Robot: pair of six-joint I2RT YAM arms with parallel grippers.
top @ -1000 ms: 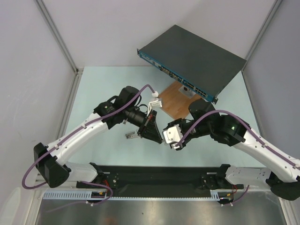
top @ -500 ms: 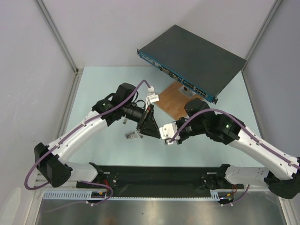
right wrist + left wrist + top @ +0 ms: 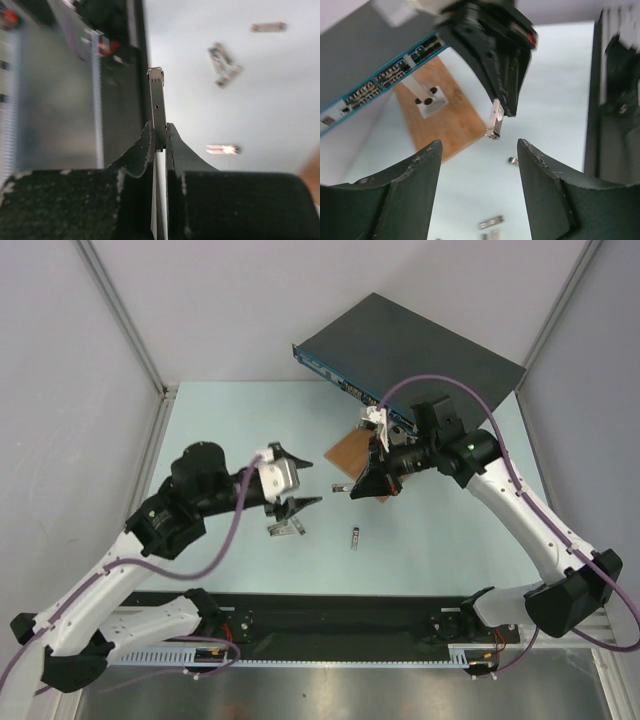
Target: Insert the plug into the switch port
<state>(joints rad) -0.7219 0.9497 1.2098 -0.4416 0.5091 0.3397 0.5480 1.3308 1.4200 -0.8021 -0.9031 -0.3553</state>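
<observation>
Right gripper [image 3: 159, 134] clamped on plug [image 3: 157, 95], slim metal module, held above bench by near edge of wooden board [image 3: 348, 453]. Left gripper [image 3: 480, 165] jaws apart, empty, left of centre. Switch [image 3: 420, 360] at far right corner. Loose modules [image 3: 285, 530] near centre, probably four; blurred.

Dark grey switch [image 3: 430, 350] with a blue front strip; brown wooden board [image 3: 346, 453]; pale green table [image 3: 440, 530]; plug [image 3: 494, 119] seemingly silver.

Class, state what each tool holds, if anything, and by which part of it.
The right tool pinches the plug by one end; the left tool holds nothing.
</observation>
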